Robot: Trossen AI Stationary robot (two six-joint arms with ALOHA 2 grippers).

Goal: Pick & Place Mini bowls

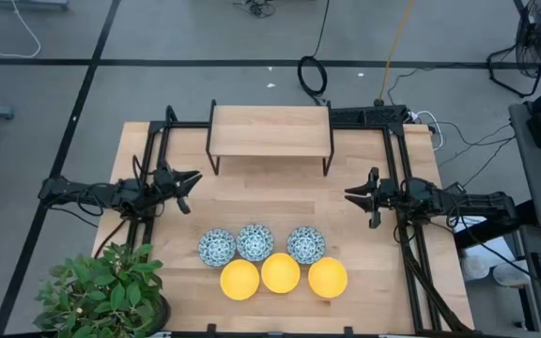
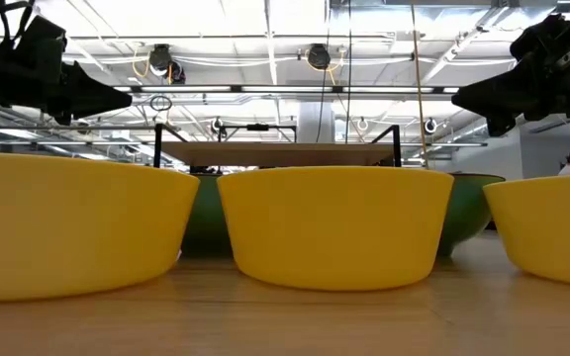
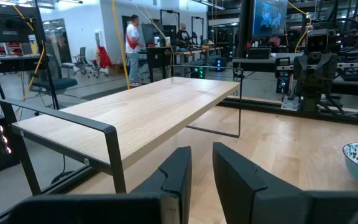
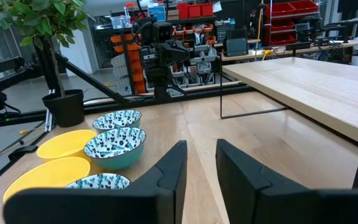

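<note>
Worktop (image 1: pixel 280 202): a light wood top with six small bowls, a little wood shelf and a plant on it.
Patterned bowls: three white bowls with a blue-green pattern stand in a row near the front edge. The left patterned bowl (image 1: pixel 216 247) touches the middle patterned bowl (image 1: pixel 255 241). The right patterned bowl (image 1: pixel 305 244) stands just beside them with a small gap.
Yellow bowls: three plain yellow bowls stand in a row right in front of the patterned ones. They are the left yellow bowl (image 1: pixel 239 279), the middle yellow bowl (image 1: pixel 280 272) and the right yellow bowl (image 1: pixel 327 277). All six bowls stand upright and nothing holds them.
Low view: the yellow bowls fill the front and the patterned bowls peek out from behind them.
Left gripper (image 1: pixel 193 176): it hangs above the left side of the worktop, well apart from the bowls. Its fingers (image 3: pixel 174 174) have only a narrow gap and hold nothing.
Right gripper (image 1: pixel 348 194): it hangs above the right side of the worktop, away from the bowls and pointing toward the middle. Its fingers (image 4: pixel 171 165) also have a narrow gap and hold nothing.
Shelf (image 1: pixel 270 131): a small wood shelf on thin black legs stands at the back of the worktop, between the two arms.
Plant (image 1: pixel 101 291): a leafy green plant in a pot sits at the front left corner.
People (image 3: pixel 132 43): some stand far off in the room behind.
</note>
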